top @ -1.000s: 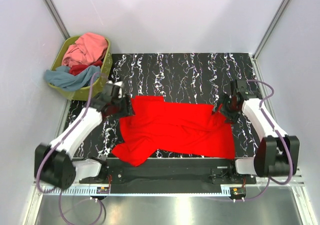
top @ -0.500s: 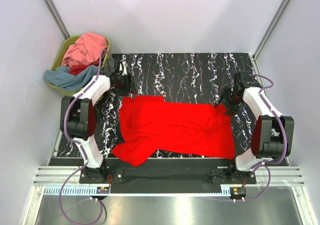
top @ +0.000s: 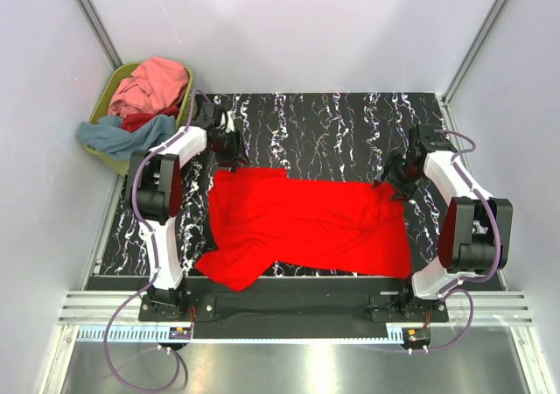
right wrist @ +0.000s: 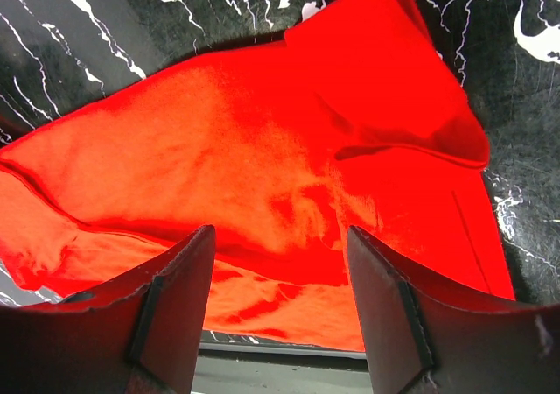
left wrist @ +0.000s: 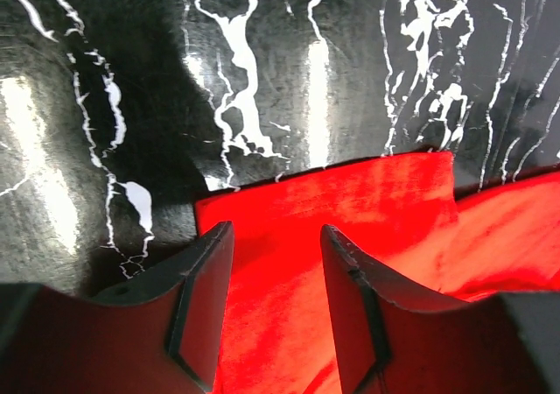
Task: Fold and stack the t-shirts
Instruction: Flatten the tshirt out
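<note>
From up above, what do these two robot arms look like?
The left arm and right arm have white shells and black joints, each trailed by a purple cable. The left gripper and right gripper are black, with two broad fingers.

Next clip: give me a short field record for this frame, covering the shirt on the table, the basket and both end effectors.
Table: black, white-veined tabletop
Shirt: bright red cloth t-shirt, spread out, rumpled, no neat fold
Basket: olive-green plastic basket beyond the far-left corner, holding pink cloth, grey-blue cloth, red cloth
Left end effector: open, over the shirt's far-left corner
Right end effector: open, over the shirt's far-right edge
Stack: none on the table
</note>
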Controlling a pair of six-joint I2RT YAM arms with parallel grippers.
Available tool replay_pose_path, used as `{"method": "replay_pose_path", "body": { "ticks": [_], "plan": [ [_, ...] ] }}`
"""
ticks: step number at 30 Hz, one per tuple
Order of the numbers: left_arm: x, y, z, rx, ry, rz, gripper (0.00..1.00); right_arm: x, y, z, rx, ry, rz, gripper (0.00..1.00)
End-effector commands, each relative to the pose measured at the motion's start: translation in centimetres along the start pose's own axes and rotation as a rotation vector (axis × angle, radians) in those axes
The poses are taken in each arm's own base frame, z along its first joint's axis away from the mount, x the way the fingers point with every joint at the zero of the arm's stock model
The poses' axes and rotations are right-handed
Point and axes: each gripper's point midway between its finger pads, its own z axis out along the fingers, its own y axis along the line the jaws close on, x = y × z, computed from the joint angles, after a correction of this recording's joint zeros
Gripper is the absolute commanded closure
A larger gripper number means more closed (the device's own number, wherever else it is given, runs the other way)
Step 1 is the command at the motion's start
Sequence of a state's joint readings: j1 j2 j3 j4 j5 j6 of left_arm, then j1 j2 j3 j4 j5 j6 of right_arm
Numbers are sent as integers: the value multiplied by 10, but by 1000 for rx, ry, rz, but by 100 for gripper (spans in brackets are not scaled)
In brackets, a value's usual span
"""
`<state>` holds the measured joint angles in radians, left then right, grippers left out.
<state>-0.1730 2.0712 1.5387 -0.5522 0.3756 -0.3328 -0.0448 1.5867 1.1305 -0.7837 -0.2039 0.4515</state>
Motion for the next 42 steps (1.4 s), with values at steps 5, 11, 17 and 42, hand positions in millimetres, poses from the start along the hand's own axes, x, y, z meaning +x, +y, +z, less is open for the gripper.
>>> {"method": "replay_pose_path", "body": {
  "ticks": [5,11,17,42],
  "plan": [
    [-9,10,-5,-54,-55,22,52,-12,11,-1,-35,-18,-25,32],
    [-6,21,-1,-98,-49,15,54,-11,9,2,-31,-11,-23,31],
    [-5,27,8,-105,-33,-4,52,-11,10,2,-33,-8,-21,31],
    [-25,-7,-23,-21,-104,43,100,-14,3,10,12,-16,33,32]
  ]
}}
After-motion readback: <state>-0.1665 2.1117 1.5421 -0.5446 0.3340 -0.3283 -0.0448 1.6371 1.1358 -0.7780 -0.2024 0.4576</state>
